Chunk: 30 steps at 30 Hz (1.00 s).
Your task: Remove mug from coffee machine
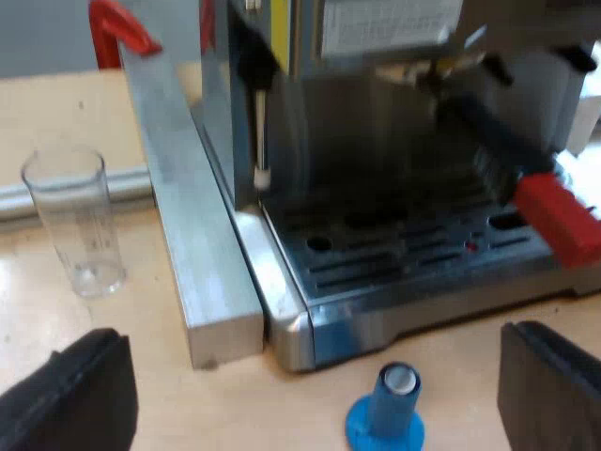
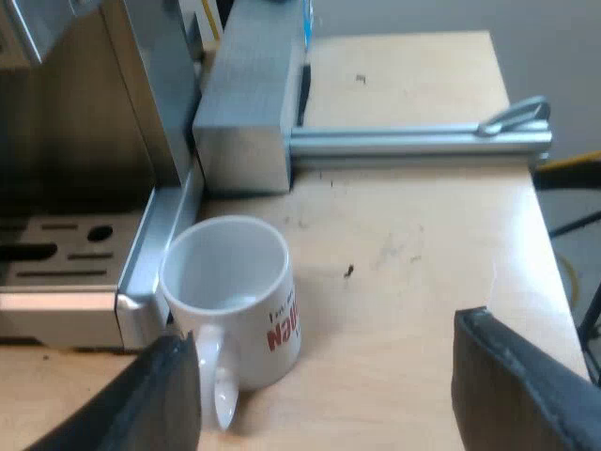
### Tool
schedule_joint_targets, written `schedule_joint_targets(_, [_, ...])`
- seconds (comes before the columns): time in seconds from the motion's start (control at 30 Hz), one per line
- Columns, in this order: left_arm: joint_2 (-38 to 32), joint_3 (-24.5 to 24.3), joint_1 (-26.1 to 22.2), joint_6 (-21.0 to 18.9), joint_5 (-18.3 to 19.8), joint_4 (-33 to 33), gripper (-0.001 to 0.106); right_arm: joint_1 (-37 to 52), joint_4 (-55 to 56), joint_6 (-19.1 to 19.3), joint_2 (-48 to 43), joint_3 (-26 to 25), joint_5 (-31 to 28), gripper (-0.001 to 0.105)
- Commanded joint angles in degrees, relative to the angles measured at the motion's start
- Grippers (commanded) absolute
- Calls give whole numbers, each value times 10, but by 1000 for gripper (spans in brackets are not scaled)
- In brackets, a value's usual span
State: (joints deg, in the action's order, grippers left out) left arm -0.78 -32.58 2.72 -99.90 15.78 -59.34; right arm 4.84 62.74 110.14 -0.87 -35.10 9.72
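A white mug (image 2: 235, 291) with red lettering stands upright on the wooden table, touching the corner of the espresso machine's drip tray (image 2: 56, 246). Its handle points toward my right gripper (image 2: 329, 385), which is open; one finger (image 2: 150, 404) sits close beside the handle and the mug is not held. My left gripper (image 1: 310, 395) is open and faces the espresso machine's front (image 1: 404, 188). The slotted drip tray (image 1: 413, 254) there carries no mug. The holder's dark handle with its red end (image 1: 556, 218) sticks out over the tray.
A blue tamper (image 1: 387, 413) stands on the table between my left fingers, just before the tray. An empty measuring glass (image 1: 75, 221) stands beside a metal block (image 1: 192, 254). Another metal block (image 2: 246, 103) and a rail (image 2: 413, 141) lie beyond the mug, near the table edge (image 2: 540, 235).
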Motion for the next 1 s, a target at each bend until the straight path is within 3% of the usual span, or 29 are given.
schedule_joint_targets(0.03, [-80, 15, -1, 0, -7, 10, 80, 1, -9, 2, -22, 11, 4, 59])
schedule_joint_targets(0.2, [-79, 36, -1, 0, -7, 21, 80, 1, -17, 2, -20, 40, 4, 59])
schedule_joint_targets(1.0, [-79, 36, -1, 0, -7, 21, 80, 1, -18, 2, -20, 41, 4, 59])
